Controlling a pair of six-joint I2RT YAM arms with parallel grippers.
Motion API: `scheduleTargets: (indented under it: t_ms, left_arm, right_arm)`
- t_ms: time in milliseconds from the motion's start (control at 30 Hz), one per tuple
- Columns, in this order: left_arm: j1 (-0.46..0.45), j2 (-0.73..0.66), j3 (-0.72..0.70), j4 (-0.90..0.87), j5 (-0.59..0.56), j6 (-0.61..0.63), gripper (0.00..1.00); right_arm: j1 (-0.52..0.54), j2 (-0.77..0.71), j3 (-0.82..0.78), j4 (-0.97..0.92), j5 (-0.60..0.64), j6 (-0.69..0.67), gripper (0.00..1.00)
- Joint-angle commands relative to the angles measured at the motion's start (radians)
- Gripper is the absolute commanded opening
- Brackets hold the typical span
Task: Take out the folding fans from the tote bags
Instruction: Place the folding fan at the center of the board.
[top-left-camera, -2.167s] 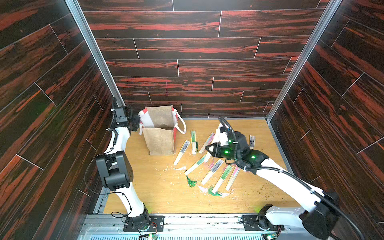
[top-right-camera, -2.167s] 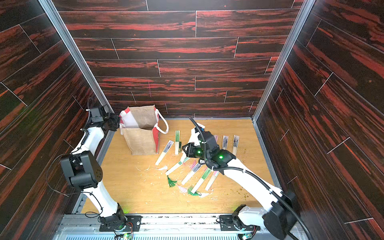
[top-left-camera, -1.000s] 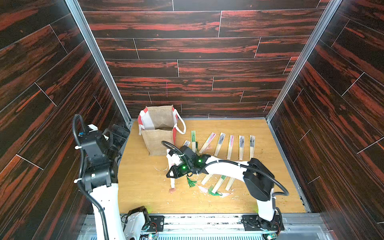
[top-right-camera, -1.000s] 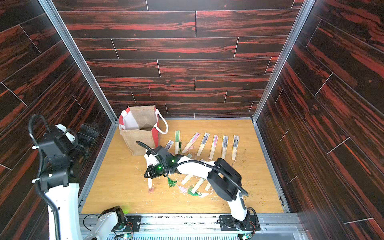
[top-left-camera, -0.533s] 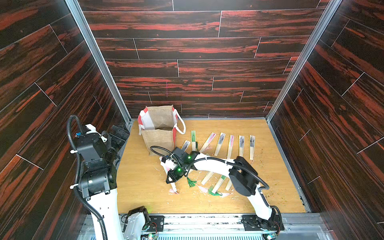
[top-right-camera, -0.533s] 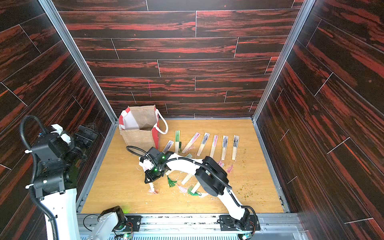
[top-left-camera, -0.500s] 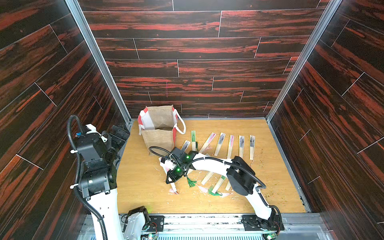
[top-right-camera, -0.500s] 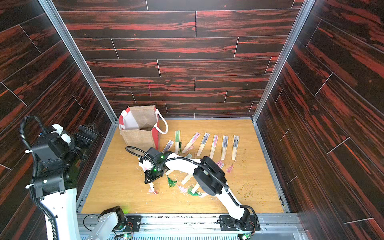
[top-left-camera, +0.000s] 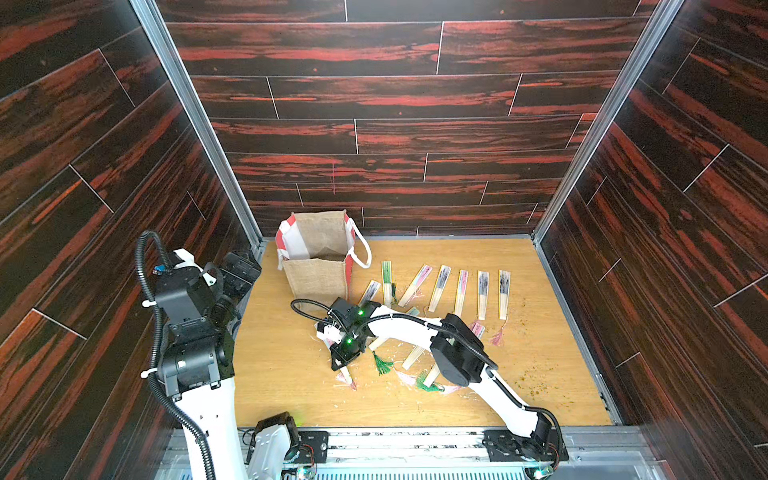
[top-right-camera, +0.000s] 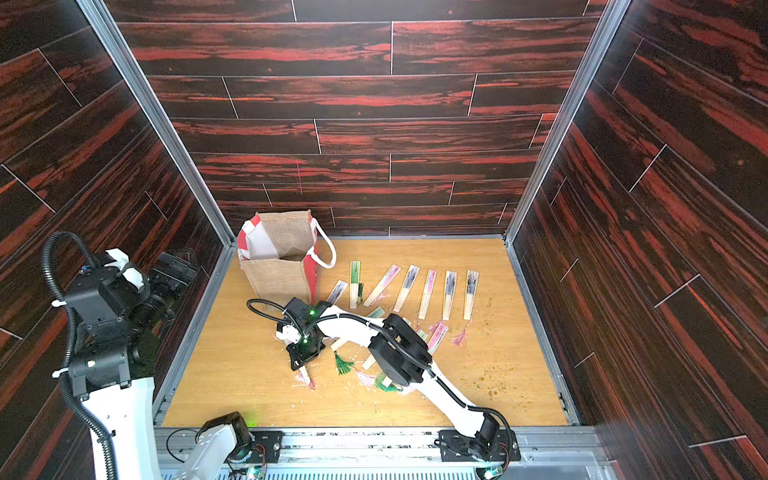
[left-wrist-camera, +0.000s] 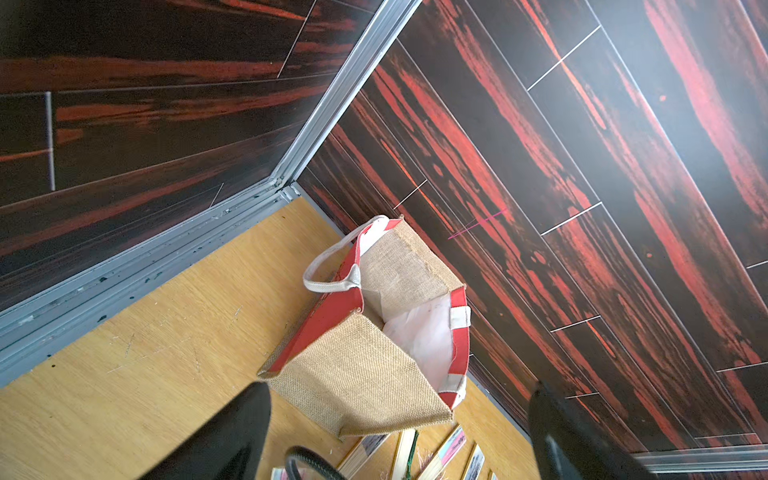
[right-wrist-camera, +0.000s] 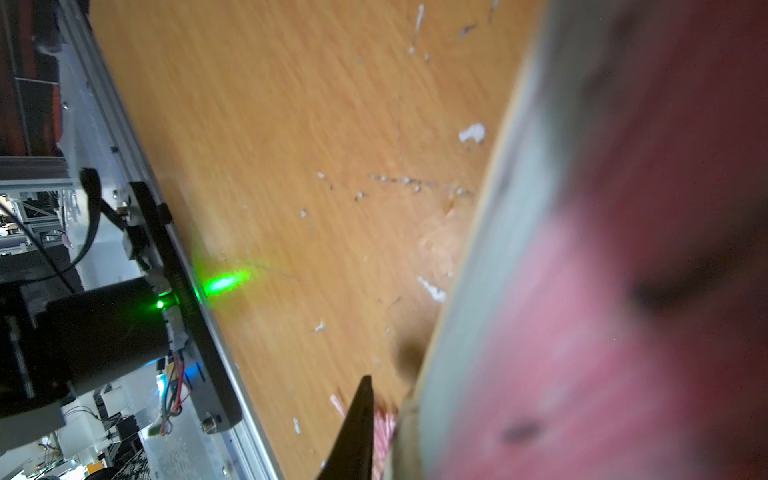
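Jaws of right gripper were pinched on slim pale bamboo folding fan with pink tassel, low over yellow wooden table at 6 o'clock of tan burlap tote bag, long axis 11-to-5 with tassel at 5; left gripper, agape and empty, stood farther off at 9 o'clock.

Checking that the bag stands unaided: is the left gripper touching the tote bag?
Apart. In a top view, a strip of bare table shows between the open left gripper and the tote bag.
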Motion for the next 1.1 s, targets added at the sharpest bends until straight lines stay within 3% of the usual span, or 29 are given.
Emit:
scheduleTargets:
  t_ms: [0,300,833,1067]
  left_arm:
    - [0.001,-0.003,-0.016,0.000,0.015,0.009,0.99]
    - [0.000,-0.007,-0.024,0.010,0.015,0.008,0.99]
    - [0.001,-0.004,-0.021,0.030,0.026,-0.005,0.99]
    - [0.001,-0.009,-0.017,0.030,0.024,-0.005,0.99]
  right_arm:
    - [0.001,0.066,0.054,-0.065,-0.010,-0.027,0.05]
    - [-0.023,0.110,0.097,-0.104,0.020,-0.005,0.12]
    - [-0.027,0.037,0.028,-0.114,0.208,0.028,0.41]
    - [-0.025,-0.031,-0.007,-0.123,0.300,0.045,0.41]
